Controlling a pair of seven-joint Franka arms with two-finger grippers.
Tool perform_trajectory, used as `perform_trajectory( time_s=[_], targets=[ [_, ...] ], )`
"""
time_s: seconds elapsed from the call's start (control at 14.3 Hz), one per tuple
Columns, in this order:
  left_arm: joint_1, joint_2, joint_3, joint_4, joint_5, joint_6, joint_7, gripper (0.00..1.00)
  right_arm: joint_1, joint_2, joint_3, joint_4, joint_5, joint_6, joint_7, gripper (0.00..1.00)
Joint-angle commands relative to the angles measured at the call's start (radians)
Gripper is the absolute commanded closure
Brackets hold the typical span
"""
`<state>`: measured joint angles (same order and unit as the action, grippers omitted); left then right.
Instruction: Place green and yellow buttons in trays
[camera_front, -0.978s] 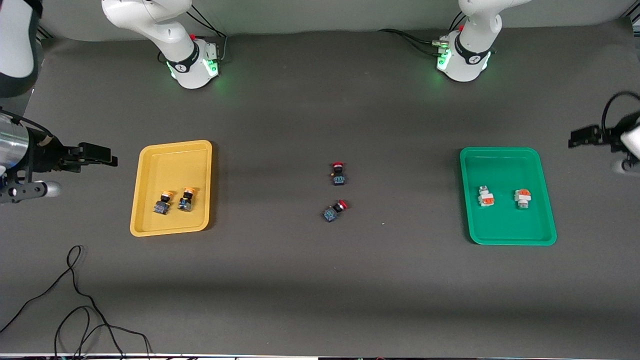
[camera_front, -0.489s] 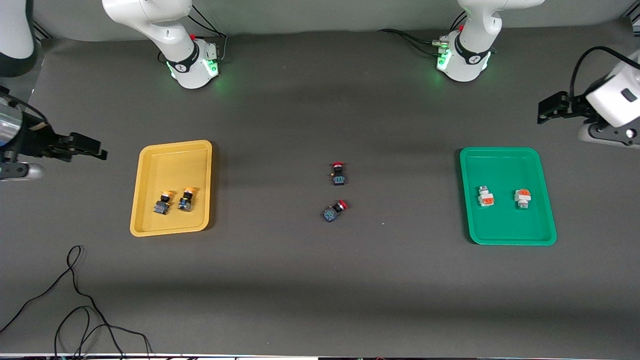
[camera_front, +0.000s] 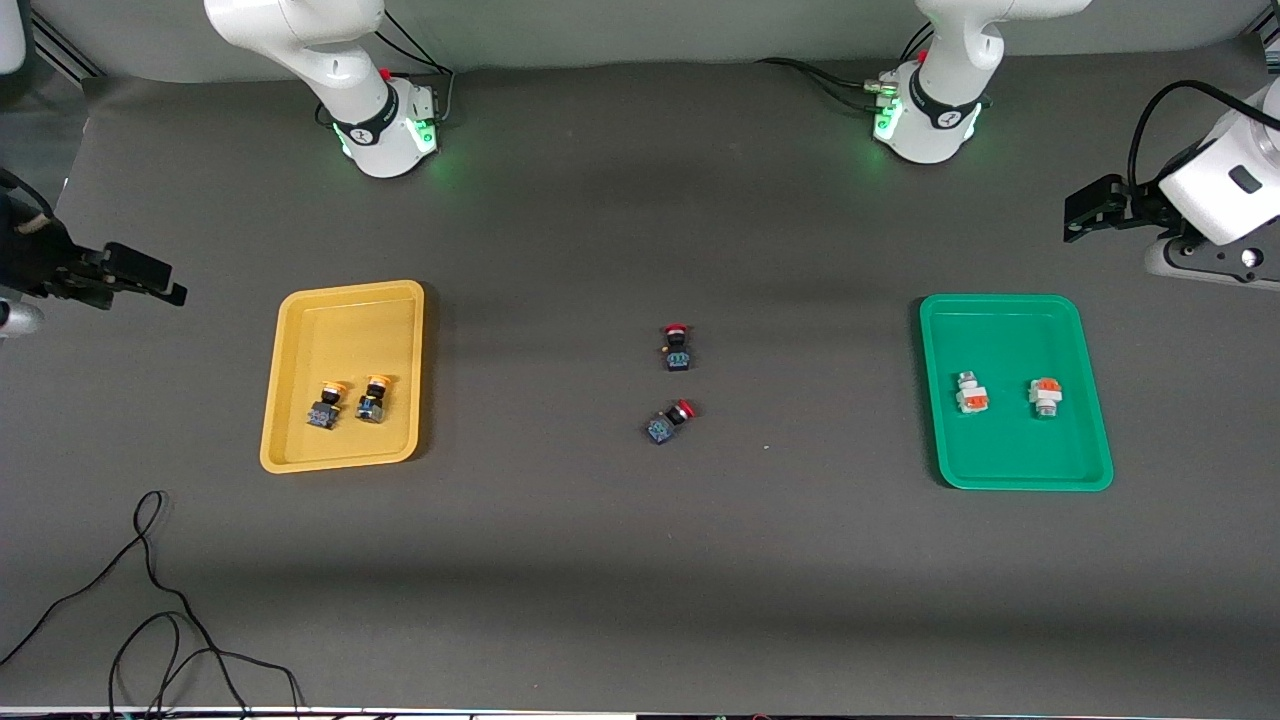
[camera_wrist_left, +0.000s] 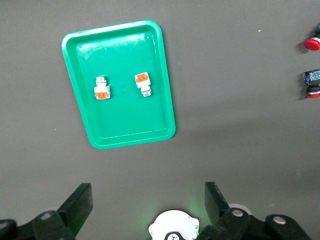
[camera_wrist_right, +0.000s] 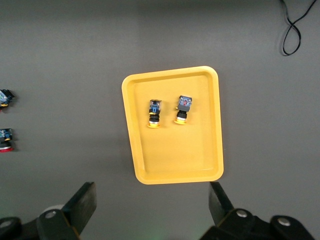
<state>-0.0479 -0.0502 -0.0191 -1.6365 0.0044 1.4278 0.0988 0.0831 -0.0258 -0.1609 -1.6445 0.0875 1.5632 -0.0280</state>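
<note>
The yellow tray holds two yellow-capped buttons side by side. Two white-grey buttons with orange sections lie in the green tray. My right gripper hangs open and holds nothing, over bare table at the right arm's end beside the yellow tray. My left gripper is open with nothing in it, over bare table at the left arm's end, close to the green tray.
Two red-capped black-blue switches lie on the dark mat midway between the trays. A loose black cable curls near the front edge at the right arm's end. The left arm's base shows between the left fingers.
Both arms have lifted and swung back toward the robots' side of the table, jaws staying open. The buttons, trays and red switches have not moved.
</note>
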Motion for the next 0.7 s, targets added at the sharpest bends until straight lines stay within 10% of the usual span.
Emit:
perform_trajectory(
  time_s=[0.0, 0.63],
  targets=[
    [-0.010, 0.010, 0.016, 0.029, -0.011, -0.024, -0.002, 0.00, 0.010, -0.005, 0.006, 0.017, -0.011, -0.028, 0.078, 0.00],
    [-0.010, 0.016, 0.016, 0.043, -0.001, -0.020, -0.002, 0.00, 0.040, -0.025, -0.005, 0.017, -0.012, -0.034, 0.111, 0.00]
  ],
)
